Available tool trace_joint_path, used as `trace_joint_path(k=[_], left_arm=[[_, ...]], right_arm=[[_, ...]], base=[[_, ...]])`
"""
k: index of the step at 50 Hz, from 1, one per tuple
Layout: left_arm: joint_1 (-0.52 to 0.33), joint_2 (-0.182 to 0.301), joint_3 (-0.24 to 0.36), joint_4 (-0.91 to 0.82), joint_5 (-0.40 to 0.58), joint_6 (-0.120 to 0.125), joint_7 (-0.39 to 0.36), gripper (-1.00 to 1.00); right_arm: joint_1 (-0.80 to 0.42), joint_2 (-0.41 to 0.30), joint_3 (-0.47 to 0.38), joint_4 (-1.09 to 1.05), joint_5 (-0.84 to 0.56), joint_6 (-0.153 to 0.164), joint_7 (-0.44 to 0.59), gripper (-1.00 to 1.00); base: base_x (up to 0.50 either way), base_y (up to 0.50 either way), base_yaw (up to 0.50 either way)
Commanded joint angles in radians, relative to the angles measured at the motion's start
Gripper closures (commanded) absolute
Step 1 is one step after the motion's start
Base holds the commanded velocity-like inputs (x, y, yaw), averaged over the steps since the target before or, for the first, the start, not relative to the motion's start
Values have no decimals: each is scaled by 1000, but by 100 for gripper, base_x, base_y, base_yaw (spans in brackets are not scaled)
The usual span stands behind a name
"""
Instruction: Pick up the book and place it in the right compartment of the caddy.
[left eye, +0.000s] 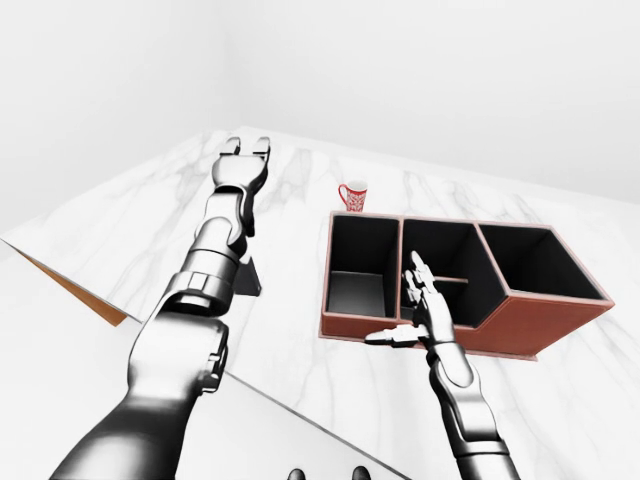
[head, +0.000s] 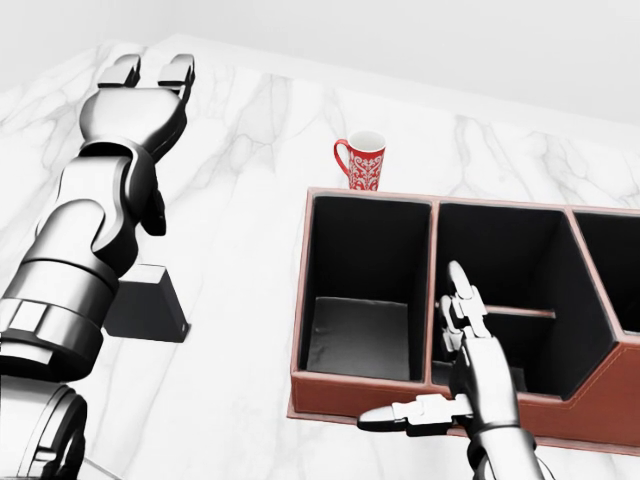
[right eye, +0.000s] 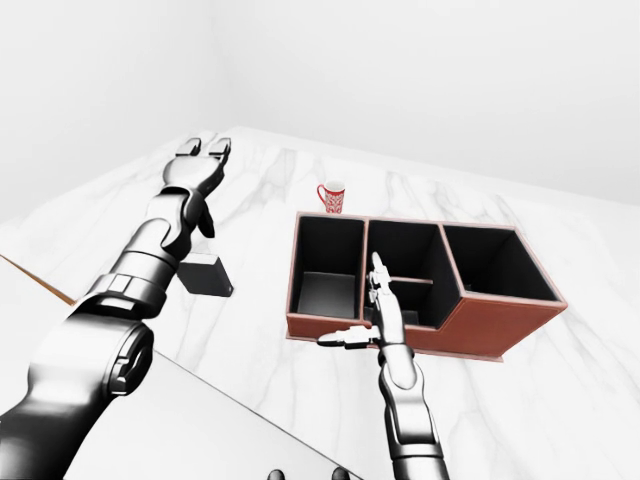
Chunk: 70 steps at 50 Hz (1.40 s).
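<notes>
1. Marble tabletop (head: 240, 330) carries everything in sight, and the views look down across it over both arms.

2. At the head view's left, the left hand (head: 140, 95) is stretched far up toward 11 o'clock, its fingers (head: 178, 72) parted and holding nothing.

3. The book (head: 147, 312), a dark block, stands on the table at about 8 o'clock in the head view, partly hidden by the left forearm. It lies down-view of the left hand, toward 6 o'clock from the palm, so the hand has overshot it; I judge it must draw down toward the view's bottom edge before it can grasp.

4. The book's long axis cannot be told with certainty; it looks to run roughly left to right across the view.

5. A red patterned mug (head: 361, 160) stands at 12 o'clock, just beyond the caddy's top rim.

6. The caddy (left eye: 470, 335), red outside and black within, sits to the right, at 3 o'clock from the book and well apart from it. Its right compartment (left eye: 530, 262) shows best in the left-eye view and holds nothing visible.

7. The right hand (head: 470, 385) hovers over the caddy's lower wall, at about 5 o'clock, fingers close together, thumb out to the left, empty.

8. The left arm is plainly nearer the book; the right hand is nearer the caddy. The book is not yet picked up.
</notes>
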Motion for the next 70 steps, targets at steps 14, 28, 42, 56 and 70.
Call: trace_joint_path(k=[14, 28, 42, 56, 70], left_arm=[[-265, 27, 2, 352, -2, 0, 5, -100], [-331, -1, 15, 367, 83, 0, -64, -100], [-320, 4, 55, 366, 68, 0, -52, -100], [-296, 20, 51, 365, 55, 0, -58, -100], [-252, 39, 51, 363, 32, 0, -30, -100]], right_arm=[[-10, 3, 11, 41, -15, -24, -3, -100], [-13, -1, 7, 37, -8, -18, 5, -100], [-16, 0, 5, 21, -6, -1, 5, -100], [-27, 1, 7, 34, -5, 5, 3, -100], [-49, 0, 1, 33, 10, 35, 1, -100]], base=[[0, 0, 0], [0, 0, 0], [0, 0, 0], [0, 0, 0], [0, 0, 0]])
